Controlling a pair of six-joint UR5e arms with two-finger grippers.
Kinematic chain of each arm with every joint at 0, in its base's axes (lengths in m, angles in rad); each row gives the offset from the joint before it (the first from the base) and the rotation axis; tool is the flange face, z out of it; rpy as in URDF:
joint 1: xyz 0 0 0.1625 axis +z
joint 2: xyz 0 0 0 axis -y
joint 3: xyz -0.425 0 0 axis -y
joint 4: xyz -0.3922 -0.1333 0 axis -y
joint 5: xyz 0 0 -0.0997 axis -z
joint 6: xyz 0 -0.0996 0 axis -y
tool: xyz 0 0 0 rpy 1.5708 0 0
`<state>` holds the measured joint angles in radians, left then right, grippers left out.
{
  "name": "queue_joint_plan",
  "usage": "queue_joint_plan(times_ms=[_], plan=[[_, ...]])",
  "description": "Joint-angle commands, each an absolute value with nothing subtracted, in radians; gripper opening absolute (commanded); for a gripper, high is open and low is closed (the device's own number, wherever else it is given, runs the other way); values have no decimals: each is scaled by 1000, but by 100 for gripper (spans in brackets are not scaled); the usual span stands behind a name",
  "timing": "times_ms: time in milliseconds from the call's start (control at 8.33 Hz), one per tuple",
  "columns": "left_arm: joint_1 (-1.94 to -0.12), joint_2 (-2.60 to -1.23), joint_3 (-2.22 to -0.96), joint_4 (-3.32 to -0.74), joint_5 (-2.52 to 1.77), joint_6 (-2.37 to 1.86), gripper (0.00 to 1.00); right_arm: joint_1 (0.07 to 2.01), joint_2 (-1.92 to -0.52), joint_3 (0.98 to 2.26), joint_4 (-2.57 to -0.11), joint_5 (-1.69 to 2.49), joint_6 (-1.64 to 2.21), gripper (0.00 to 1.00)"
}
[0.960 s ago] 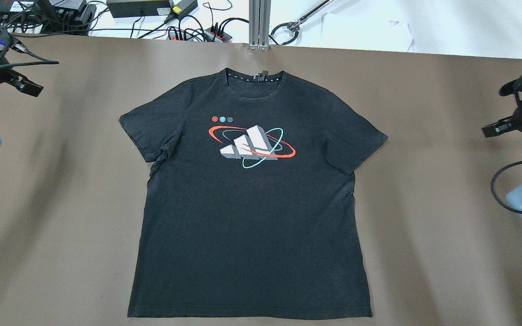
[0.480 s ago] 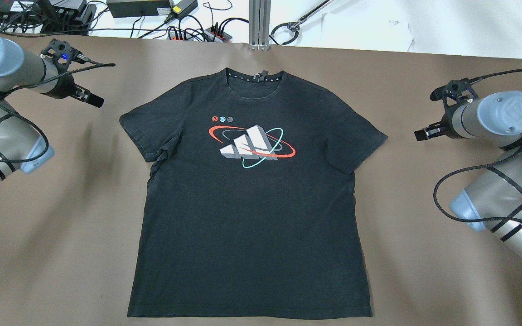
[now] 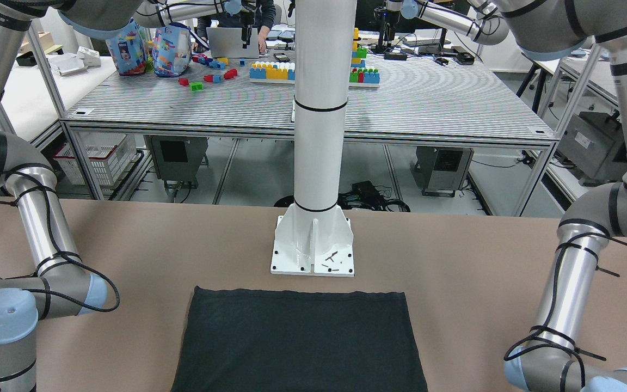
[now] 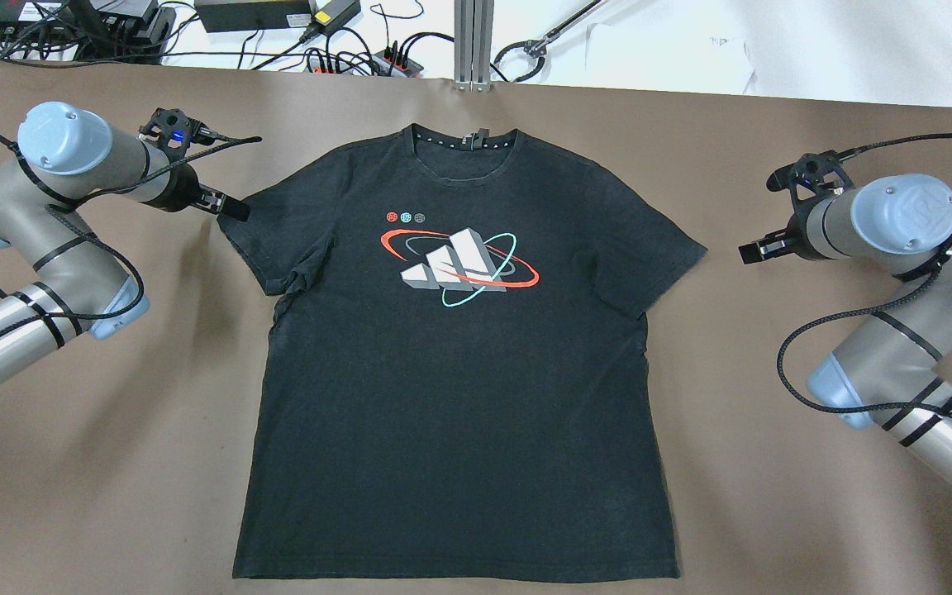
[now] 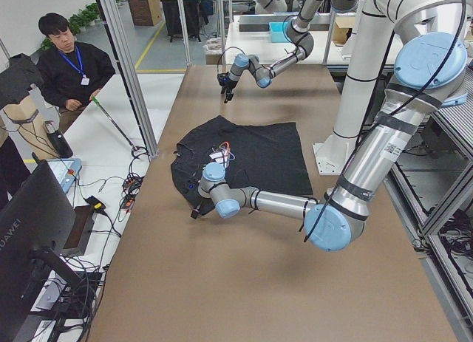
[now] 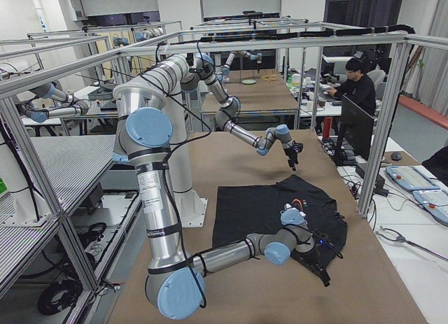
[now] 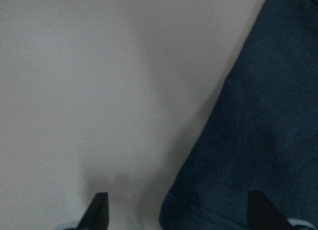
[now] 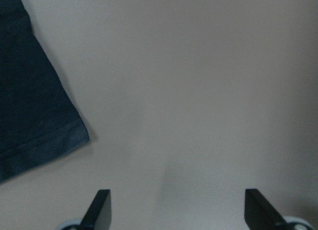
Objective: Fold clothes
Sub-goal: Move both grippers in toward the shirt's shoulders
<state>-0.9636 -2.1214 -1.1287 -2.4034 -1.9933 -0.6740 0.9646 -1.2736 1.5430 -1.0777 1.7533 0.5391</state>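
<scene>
**On the brown table (image 4: 773, 496): printed black T-shirt (image 4: 459, 397) spread flat**

Overhead, its collar (image 4: 459, 142) points away from the robot. The left gripper (image 4: 232, 208) sits at one sleeve (image 4: 257, 240) edge, the right gripper (image 4: 750, 252) just off the other. Left wrist camera: jaws wide, sleeve corner between them. Right wrist camera: jaws wide over the tabletop, sleeve hem aside.

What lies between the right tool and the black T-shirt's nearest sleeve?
Only bare brown table: the overhead and right wrist views show the open right tool apart from the T-shirt sleeve.
</scene>
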Motion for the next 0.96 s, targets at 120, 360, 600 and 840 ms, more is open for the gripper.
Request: queue_joint_plan(times_ms=[120, 360, 600, 840], plan=[[-956, -2131, -1091, -2418, -2006, -689, 75, 963, -1273, 1542, -1077, 1753, 540, 94], [-956, -2135, -1083, -2419, -2011, -689, 33, 963, -1273, 1542, -1077, 1753, 541, 94], [-956, -2134, -1083, -2424, -2011, -689, 11, 963, -1273, 1543, -1077, 1753, 546, 94], [-959, -2132, -1089, -2431, -2032, -689, 0, 963, -1273, 1545, -1075, 1753, 552, 94]])
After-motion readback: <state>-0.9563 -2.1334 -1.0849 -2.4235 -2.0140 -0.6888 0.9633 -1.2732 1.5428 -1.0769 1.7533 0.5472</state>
